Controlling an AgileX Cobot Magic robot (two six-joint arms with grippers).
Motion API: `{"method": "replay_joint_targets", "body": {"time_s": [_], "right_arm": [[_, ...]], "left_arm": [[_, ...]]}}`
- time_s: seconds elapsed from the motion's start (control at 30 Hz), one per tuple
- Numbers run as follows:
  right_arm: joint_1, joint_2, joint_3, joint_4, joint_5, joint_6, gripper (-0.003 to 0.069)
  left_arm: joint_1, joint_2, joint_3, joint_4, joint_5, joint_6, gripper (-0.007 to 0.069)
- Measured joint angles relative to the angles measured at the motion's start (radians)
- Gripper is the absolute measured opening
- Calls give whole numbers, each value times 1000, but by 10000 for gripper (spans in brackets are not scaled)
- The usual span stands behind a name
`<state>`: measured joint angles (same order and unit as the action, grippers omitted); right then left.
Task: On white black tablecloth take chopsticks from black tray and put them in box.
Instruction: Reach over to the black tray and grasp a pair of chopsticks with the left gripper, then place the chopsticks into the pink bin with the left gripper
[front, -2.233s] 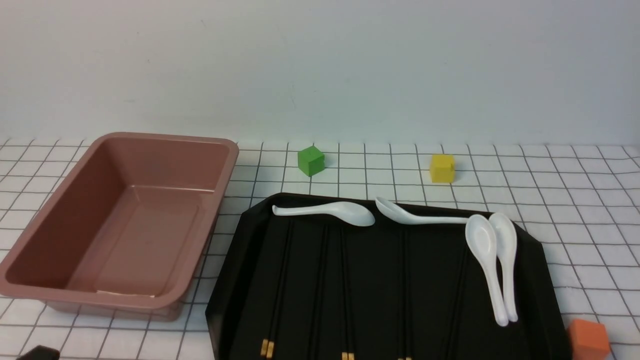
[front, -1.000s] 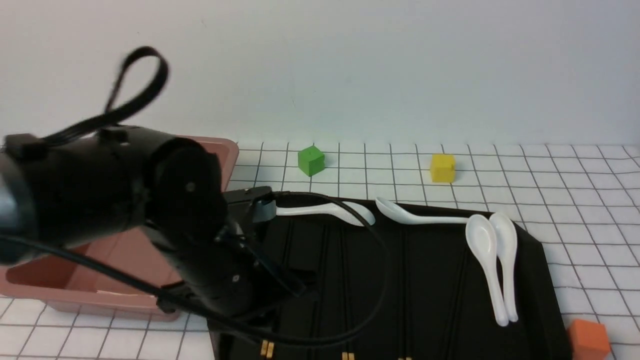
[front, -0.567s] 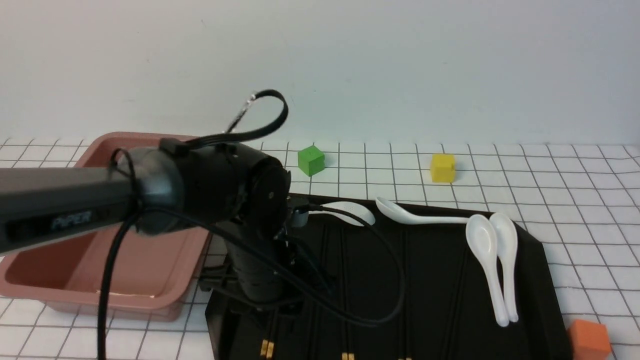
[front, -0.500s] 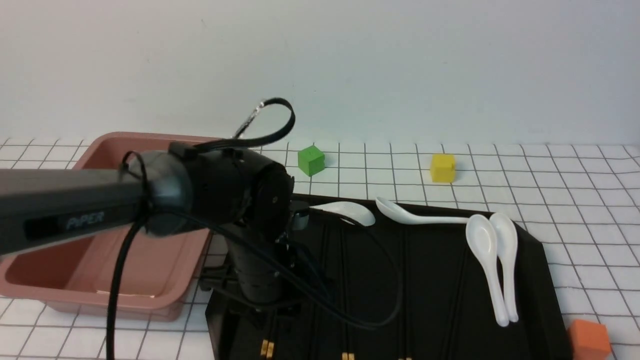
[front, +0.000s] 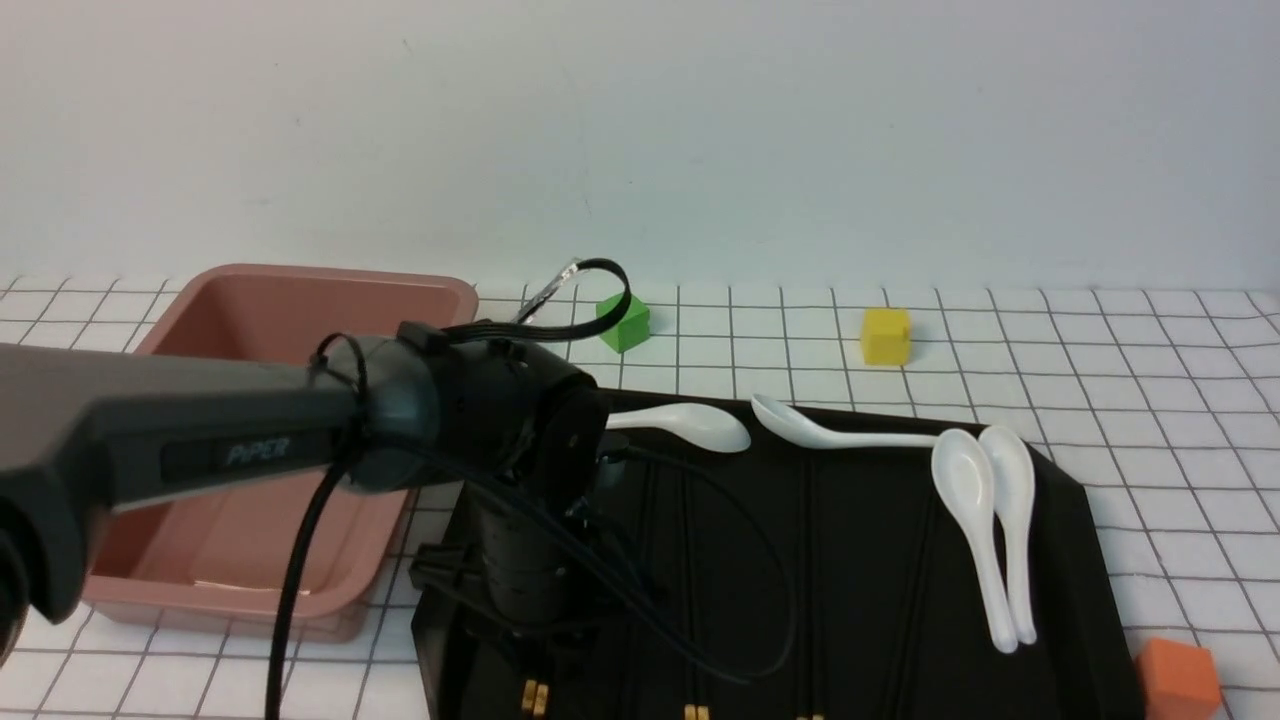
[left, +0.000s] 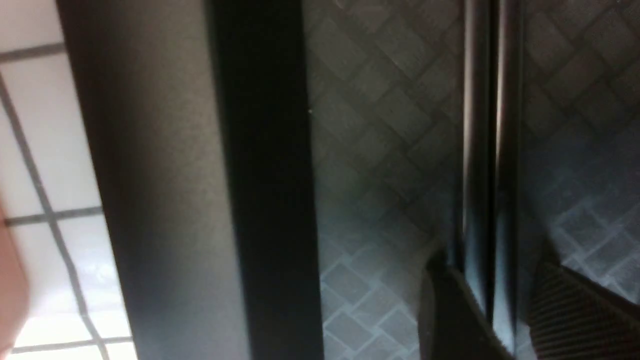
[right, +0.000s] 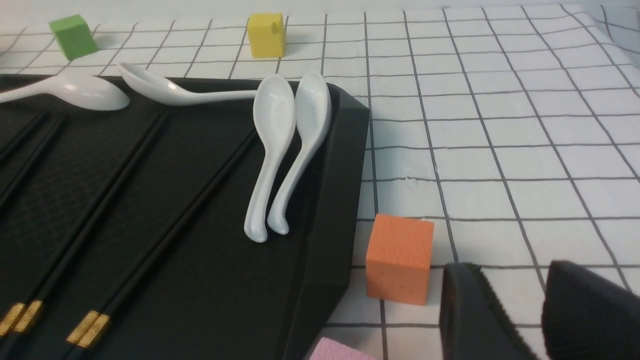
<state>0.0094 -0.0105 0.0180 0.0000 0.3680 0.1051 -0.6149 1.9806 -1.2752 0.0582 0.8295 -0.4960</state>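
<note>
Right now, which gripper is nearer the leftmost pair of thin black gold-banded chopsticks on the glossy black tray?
Left. The left gripper straddles those chopsticks; the right gripper sits off the right side of the tray, beside the small orange cube.

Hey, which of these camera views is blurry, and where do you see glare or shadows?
Left wrist view: soft and out of focus, too close to the tray, with a bright glare streak along the chopsticks. Right wrist view: sharp, small highlights on the white spoons. Front view: evenly lit, the left arm looms large and dark.
</note>
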Motion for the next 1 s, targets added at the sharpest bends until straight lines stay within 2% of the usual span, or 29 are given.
{"method": "replay_joint_targets", "body": {"time_s": [0.17,0.2,0.53,0.77,0.87,1.0], "right_arm": [[0,0,0,0,0,0,240],[0,0,0,0,0,0,240],[0,0,0,0,0,0,240],[0,0,0,0,0,0,240],[0,0,0,0,0,0,240],[0,0,0,0,0,0,240]], "left_arm": [[0,5,-6,-15,7,-10,123],[0,5,-6,-15,8,-16,116],[0,-19,-2,-34,38,-43,118],[2,-301,6,-58,90,-83,118],[47,-426,6,-40,107,-93,118],[224,-502,5,-26,166,-69,118]]}}
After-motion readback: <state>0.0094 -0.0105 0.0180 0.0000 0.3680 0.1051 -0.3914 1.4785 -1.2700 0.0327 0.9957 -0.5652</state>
